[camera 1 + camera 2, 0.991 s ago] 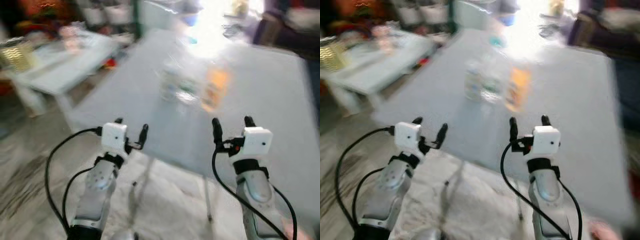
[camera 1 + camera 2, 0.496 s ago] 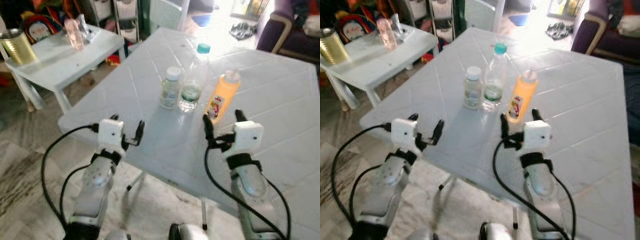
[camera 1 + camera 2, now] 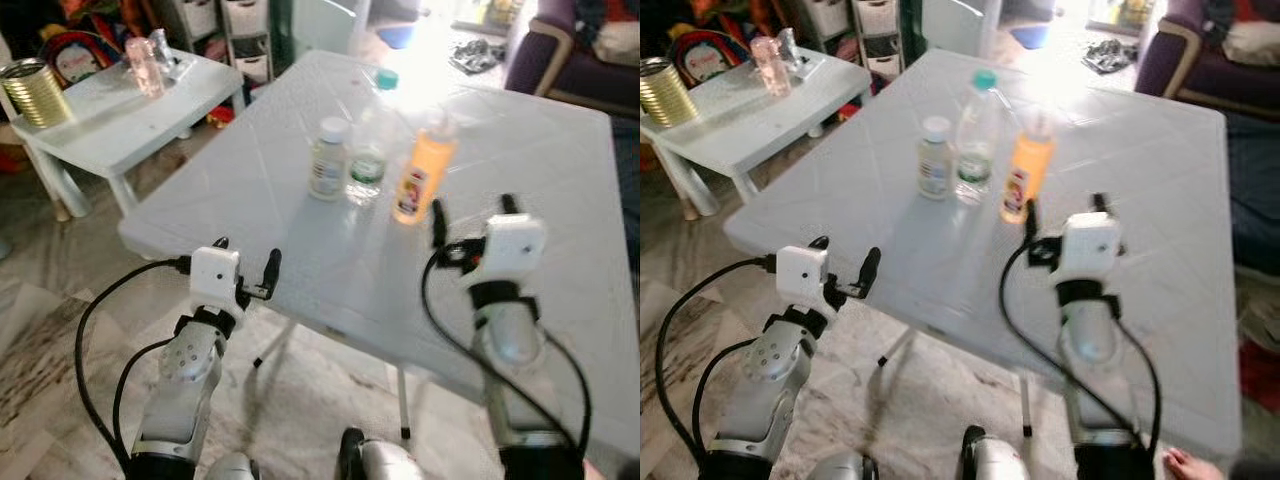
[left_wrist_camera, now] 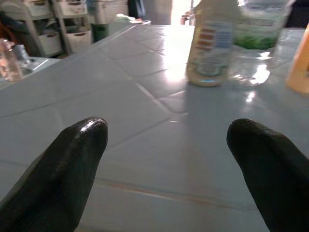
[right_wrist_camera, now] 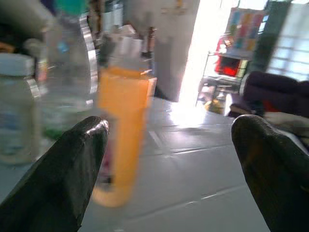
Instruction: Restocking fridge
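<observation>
Three bottles stand in a row on the white table (image 3: 520,160): a small white-capped bottle (image 3: 328,160), a clear water bottle (image 3: 371,150) with a teal cap, and an orange juice bottle (image 3: 420,175). My right gripper (image 3: 472,208) is open, raised over the table just right of the orange bottle (image 5: 123,135) and near to it. My left gripper (image 3: 246,258) is open at the table's near edge, empty, pointing at the small bottle (image 4: 212,43) and the water bottle (image 4: 260,34) farther back.
A low white side table (image 3: 130,100) stands at the left with a gold tin (image 3: 35,92) and a pink bottle (image 3: 143,66). A purple armchair (image 3: 575,60) is at the far right. Storage drawers (image 3: 225,30) stand behind.
The blur of a second ago has cleared and the camera has shifted. My right gripper has risen and gone forward to beside the orange bottle. My left gripper stays at the table's edge.
</observation>
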